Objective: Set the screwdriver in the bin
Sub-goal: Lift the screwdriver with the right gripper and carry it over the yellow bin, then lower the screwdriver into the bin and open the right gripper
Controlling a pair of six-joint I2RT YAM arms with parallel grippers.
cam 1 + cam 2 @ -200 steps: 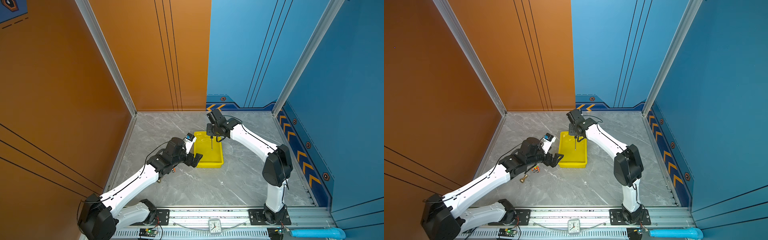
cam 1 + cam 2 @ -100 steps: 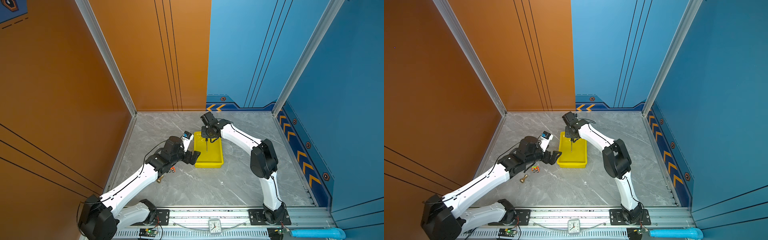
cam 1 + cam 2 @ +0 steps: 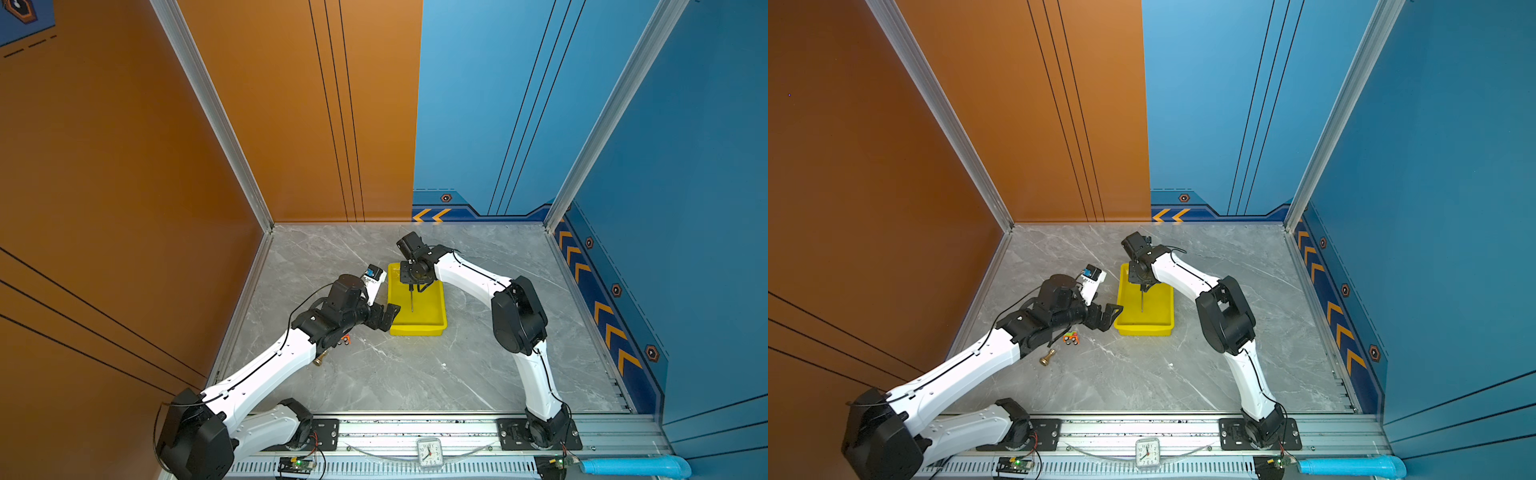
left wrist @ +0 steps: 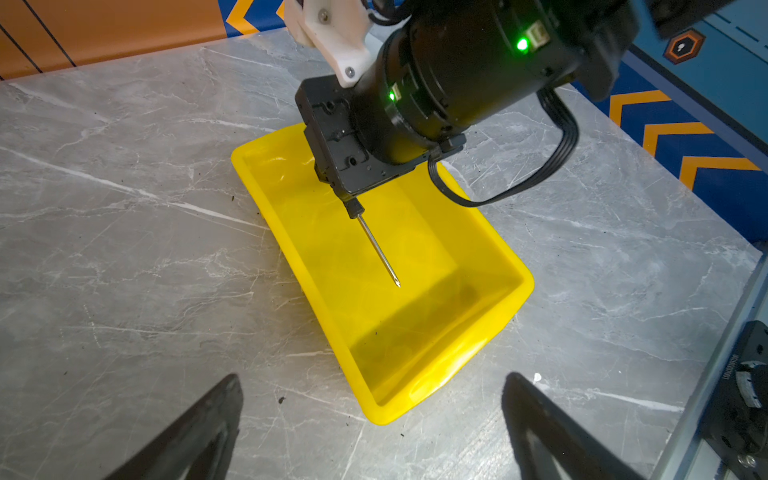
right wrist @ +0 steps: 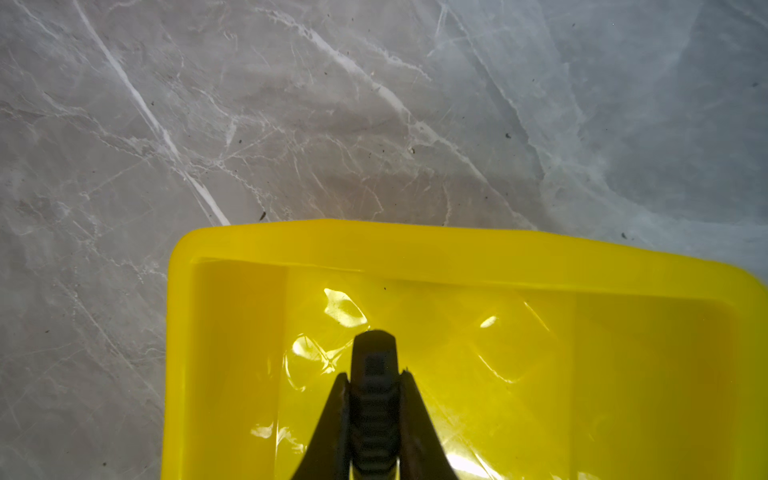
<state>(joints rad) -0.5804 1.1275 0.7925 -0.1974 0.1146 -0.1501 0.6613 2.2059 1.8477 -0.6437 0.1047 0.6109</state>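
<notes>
Shifted leftward, right gripper (image 5: pixel 374 376) pinches ribbed black screwdriver (image 4: pixel 376 245) over glossy yellow bin (image 5: pixel 415 245); left gripper (image 4: pixel 370 424) gapes wide.

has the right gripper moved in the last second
Yes: the right gripper, shut on the screwdriver, has shifted left above the bin, toward its left rim.

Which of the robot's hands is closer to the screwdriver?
Right. The right hand is shut on the screwdriver by its handle, holding it over the bin; the left hand hangs open beside the bin's rim, clear of the tool.
</notes>
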